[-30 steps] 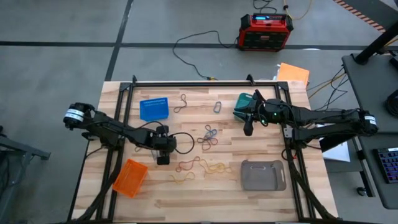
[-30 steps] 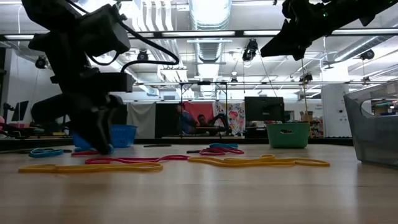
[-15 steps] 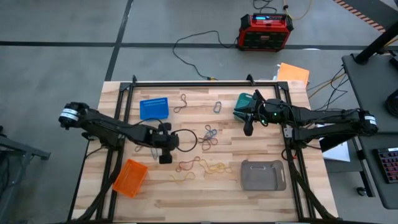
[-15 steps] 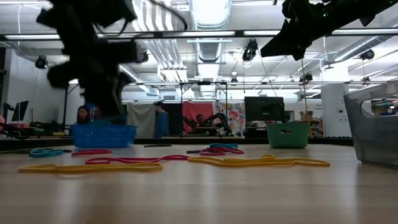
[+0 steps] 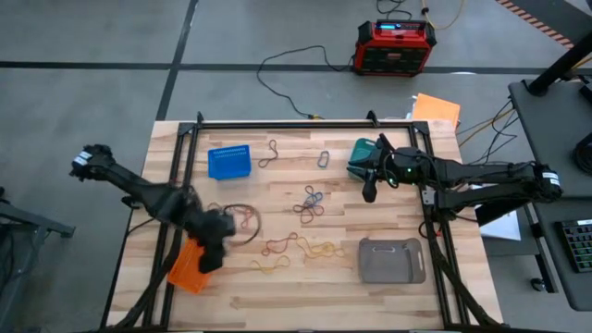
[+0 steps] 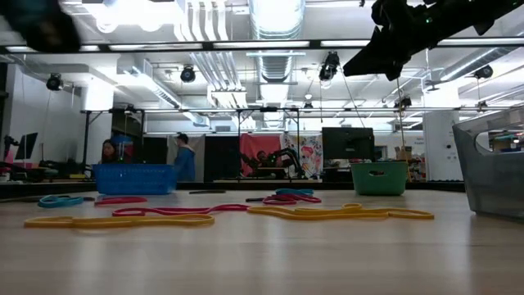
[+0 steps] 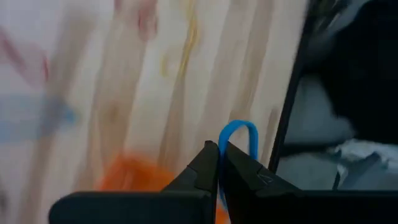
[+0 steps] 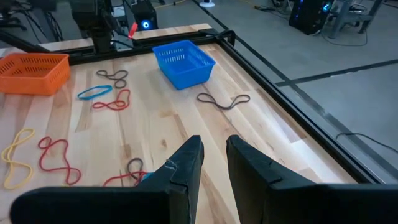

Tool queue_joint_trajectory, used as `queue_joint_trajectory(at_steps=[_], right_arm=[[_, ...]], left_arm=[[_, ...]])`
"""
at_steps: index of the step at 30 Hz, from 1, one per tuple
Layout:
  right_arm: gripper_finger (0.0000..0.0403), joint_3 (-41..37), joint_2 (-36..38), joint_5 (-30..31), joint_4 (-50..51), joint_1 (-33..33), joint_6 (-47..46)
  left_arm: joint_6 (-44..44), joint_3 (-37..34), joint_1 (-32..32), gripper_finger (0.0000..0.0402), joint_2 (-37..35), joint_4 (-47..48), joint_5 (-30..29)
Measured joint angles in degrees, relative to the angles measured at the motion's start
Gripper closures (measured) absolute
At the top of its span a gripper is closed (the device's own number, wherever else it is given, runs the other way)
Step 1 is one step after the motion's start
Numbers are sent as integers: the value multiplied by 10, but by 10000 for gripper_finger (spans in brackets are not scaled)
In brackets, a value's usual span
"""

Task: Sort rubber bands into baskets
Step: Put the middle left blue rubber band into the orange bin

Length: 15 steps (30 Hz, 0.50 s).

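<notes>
High view places my left hand [image 5: 211,259] at the near-left part of the surface [image 5: 277,287], just beside the orange basket [image 5: 190,266]. Left wrist view shows its fingers [image 7: 208,165] pressed together on a blue rubber band [image 7: 239,134], the loop standing up past the tips, with an orange blur below that I take to be that basket. A thin band needs a full pinch, since any gap would let it slip free.

The blue basket [image 5: 229,161] sits at the far-left of the surface, well apart from this hand. I cannot tell from these views which target is intended for the load.

My right hand [image 5: 369,192] waits above the far-right area, just beside the teal basket [image 5: 363,157]. Right wrist view shows its fingers [image 8: 186,165] slightly apart with nothing between them, which keeps that arm out of the working zone.

The grey basket [image 5: 391,260] lies at the near right. Loose rubber bands [image 5: 310,203] remain in the middle of the surface, with red and yellow ones [image 5: 296,248] nearer the front edge, and two more at the far side [image 5: 270,153]. Most of the sorting is still to do.
</notes>
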<state>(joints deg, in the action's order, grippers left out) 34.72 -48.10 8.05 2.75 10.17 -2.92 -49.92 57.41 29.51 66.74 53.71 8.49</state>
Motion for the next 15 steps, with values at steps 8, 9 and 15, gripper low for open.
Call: queue_joint_trajectory(at_steps=[8, 9, 15], right_arm=[[335, -4, 0, 0, 0, 0, 0], [335, -4, 0, 0, 0, 0, 1], [335, -4, 0, 0, -1, 0, 8]], left_arm=[[-149, -23, 114, 402, 26, 66, -30], [-155, -28, 118, 402, 32, 70, -30], [-169, -71, 121, 402, 69, 73, -13]])
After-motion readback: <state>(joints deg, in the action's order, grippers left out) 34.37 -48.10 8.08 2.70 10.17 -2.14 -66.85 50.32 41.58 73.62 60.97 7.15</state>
